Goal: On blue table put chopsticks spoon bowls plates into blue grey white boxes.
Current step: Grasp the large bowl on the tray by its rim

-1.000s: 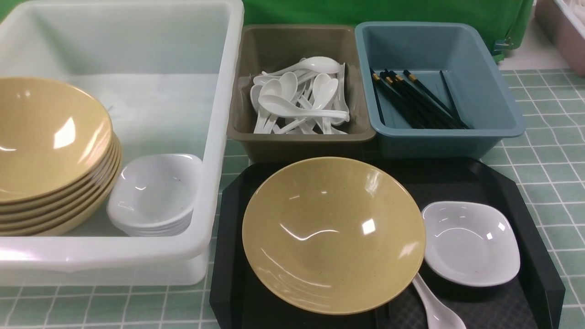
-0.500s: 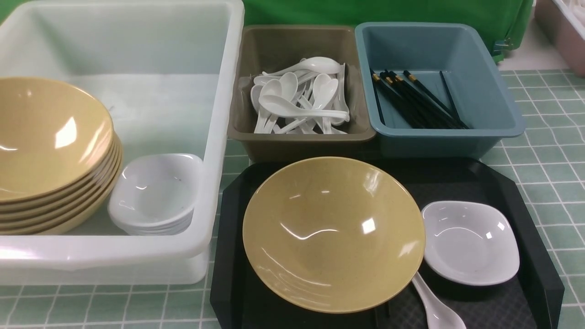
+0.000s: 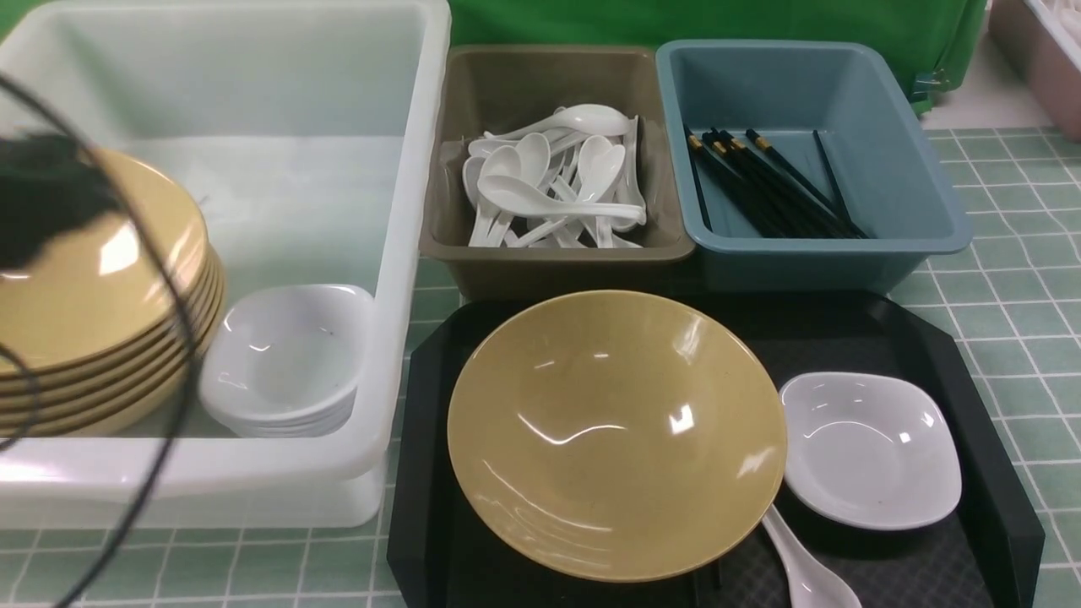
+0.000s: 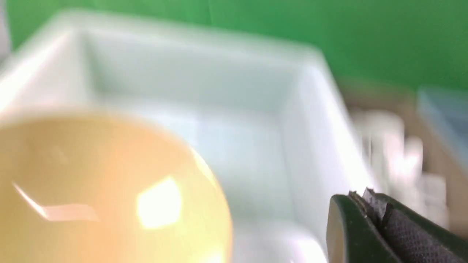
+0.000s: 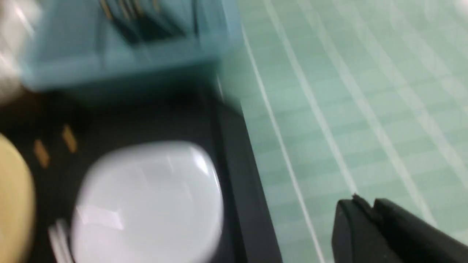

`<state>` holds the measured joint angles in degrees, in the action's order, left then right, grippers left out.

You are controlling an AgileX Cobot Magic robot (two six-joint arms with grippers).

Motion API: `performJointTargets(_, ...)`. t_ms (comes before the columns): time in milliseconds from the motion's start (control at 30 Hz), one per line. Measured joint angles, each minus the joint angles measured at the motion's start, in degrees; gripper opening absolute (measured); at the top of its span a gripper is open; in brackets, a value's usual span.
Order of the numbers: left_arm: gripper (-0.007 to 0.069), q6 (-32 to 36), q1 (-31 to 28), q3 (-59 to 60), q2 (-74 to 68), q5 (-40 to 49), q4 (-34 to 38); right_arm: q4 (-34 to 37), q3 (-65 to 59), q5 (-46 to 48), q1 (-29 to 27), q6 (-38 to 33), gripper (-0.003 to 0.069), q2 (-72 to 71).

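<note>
A tan bowl (image 3: 616,435), a white plate (image 3: 870,447) and a white spoon (image 3: 806,570) lie on the black tray (image 3: 844,329). The white box (image 3: 414,211) holds stacked bowls (image 3: 110,279) and plates (image 3: 287,359). Spoons (image 3: 557,181) fill the grey box (image 3: 549,257), and chopsticks (image 3: 768,181) lie in the blue box (image 3: 920,169). My left arm (image 3: 42,198) is a dark blur over the bowl stack; its gripper (image 4: 365,195) is shut and empty. My right gripper (image 5: 365,204), shut and empty, hangs over the table (image 5: 347,91) beside the tray's plate (image 5: 146,204).
Black cables (image 3: 160,422) trail from the left arm across the white box's front. A green backdrop (image 3: 718,21) stands behind the boxes. A pinkish bin (image 3: 1043,59) sits at the far right. Tiled table (image 3: 996,279) shows right of the tray.
My left arm and its cables have come into the front view at the left, over the stacked bowls. The dishes and boxes have not moved.
</note>
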<state>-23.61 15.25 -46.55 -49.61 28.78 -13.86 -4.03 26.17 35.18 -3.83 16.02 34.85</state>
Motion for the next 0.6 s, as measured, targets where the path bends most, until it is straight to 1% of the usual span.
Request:
performJointTargets(100,0.0005,7.46,6.27,-6.44,-6.47,9.66,4.18,1.08,0.00,5.90,0.00,-2.49,0.0100,5.13)
performJointTargets(233,0.0005,19.42,11.79,-15.21,-15.37,19.88,10.73,4.50,0.00,7.61,1.38,-4.76,0.0102,9.65)
performJointTargets(267,0.0005,24.40,13.43,-19.58,-19.41,23.84,14.79,6.54,0.00,7.60,2.65,-7.69,0.0104,11.20)
performJointTargets(300,0.0005,26.89,14.03,-22.22,-22.30,25.88,17.19,7.62,0.00,7.66,3.68,-9.81,0.0105,11.98)
performJointTargets(400,0.0005,32.07,14.64,-29.01,-30.52,29.59,22.50,9.13,0.00,8.07,6.76,-15.64,0.0108,13.05)
performJointTargets(467,0.0013,35.10,14.70,-33.77,-36.00,31.03,23.48,9.35,0.00,8.06,9.46,-20.87,0.0110,13.19)
performJointTargets(500,0.0015,35.52,14.70,-34.17,-36.48,31.16,23.50,9.35,0.00,8.00,9.72,-20.87,0.0110,13.19)
performJointTargets(533,0.0044,36.49,14.70,-36.83,-39.66,32.15,23.43,9.35,0.00,7.99,11.51,-23.06,0.0111,13.21)
performJointTargets(567,0.0055,36.58,14.70,-37.52,-40.51,32.28,23.35,9.35,0.00,7.94,12.00,-23.43,0.0111,13.21)
performJointTargets(600,0.0120,37.17,14.74,-40.21,-44.10,33.55,22.76,9.35,0.00,7.41,13.89,-24.11,0.0113,13.21)
